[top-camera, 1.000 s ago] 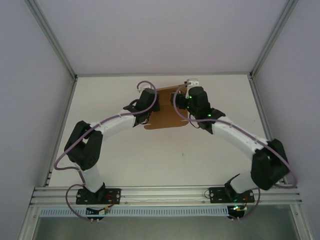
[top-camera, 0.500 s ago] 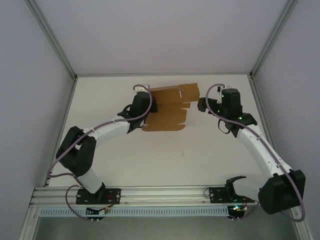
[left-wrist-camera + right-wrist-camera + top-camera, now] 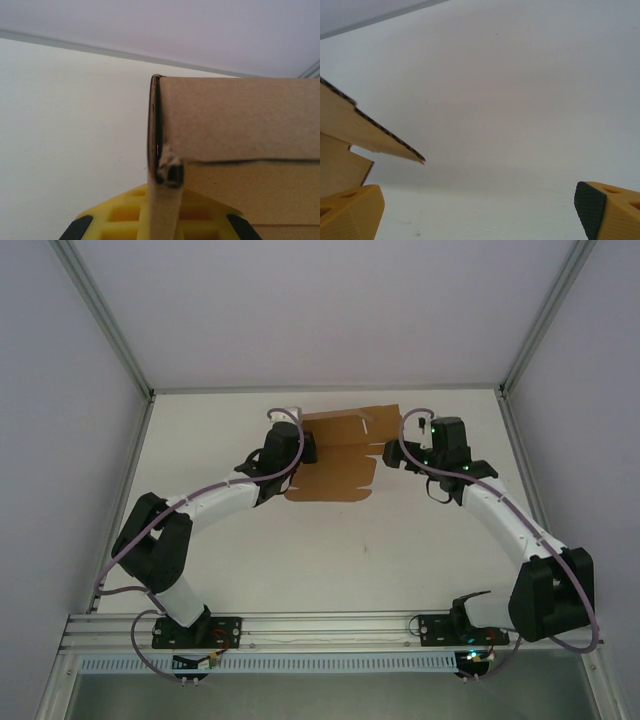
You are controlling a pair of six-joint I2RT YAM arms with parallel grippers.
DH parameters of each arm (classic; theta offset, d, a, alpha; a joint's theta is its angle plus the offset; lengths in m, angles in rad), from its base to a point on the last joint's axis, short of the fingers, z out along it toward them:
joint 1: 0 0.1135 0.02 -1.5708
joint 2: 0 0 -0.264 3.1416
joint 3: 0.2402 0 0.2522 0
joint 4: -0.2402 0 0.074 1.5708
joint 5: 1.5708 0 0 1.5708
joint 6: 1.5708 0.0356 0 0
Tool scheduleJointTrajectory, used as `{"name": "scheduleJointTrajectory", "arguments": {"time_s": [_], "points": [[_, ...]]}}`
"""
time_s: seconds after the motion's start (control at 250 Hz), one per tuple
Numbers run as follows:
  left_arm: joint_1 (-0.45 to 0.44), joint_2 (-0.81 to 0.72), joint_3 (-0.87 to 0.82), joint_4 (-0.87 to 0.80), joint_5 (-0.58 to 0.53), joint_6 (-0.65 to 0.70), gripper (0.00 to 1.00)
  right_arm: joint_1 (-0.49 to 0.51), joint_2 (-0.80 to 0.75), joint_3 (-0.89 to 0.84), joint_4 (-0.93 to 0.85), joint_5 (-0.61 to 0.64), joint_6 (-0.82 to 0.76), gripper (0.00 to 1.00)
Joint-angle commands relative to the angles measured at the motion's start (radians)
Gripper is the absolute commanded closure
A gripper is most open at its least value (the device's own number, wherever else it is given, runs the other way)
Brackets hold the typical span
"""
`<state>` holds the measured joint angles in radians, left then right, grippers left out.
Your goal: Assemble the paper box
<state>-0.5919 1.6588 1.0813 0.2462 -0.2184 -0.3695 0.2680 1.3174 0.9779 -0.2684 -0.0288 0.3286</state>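
Top external: paper box (image 3: pixel 335 475) mostly flat (one fold up, we reckon).
L gripper (image 3: pixel 162 210): clamped on box edge.
R gripper (image 3: pixel 477 207): wide apart, empty, box just left.
To do: most folds.

The paper box (image 3: pixel 240 130) runs past the right edge (left wrist view).

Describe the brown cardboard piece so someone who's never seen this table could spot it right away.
On the white table, look near the far edge, where the two white robot arms converge. There lies the brown cardboard piece, a partly folded die-cut sheet with flaps. It is the only brown thing on that pale surface.
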Motion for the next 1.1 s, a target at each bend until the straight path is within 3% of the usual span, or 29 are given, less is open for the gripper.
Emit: {"name": "scheduleJointTrajectory", "arguments": {"time_s": [0.0, 0.212, 0.543, 0.89, 1.098], "points": [[0.006, -0.030, -0.001, 0.059, 0.025, 0.007, 1.00, 0.001, 0.033, 0.015, 0.075, -0.094, 0.004, 0.02], [0.007, -0.009, 0.015, 0.059, 0.050, 0.011, 1.00, 0.002, 0.075, 0.022, 0.196, -0.279, 0.045, 0.04], [0.006, 0.009, 0.019, 0.071, 0.074, 0.012, 1.00, 0.004, 0.137, 0.050, 0.245, -0.354, 0.081, 0.06], [0.005, 0.025, 0.036, 0.099, 0.068, -0.047, 1.00, 0.063, 0.218, 0.057, 0.292, -0.346, 0.120, 0.14], [-0.007, 0.025, 0.016, 0.148, 0.004, -0.058, 1.00, 0.079, 0.276, 0.060, 0.356, -0.295, 0.262, 0.29]]}}
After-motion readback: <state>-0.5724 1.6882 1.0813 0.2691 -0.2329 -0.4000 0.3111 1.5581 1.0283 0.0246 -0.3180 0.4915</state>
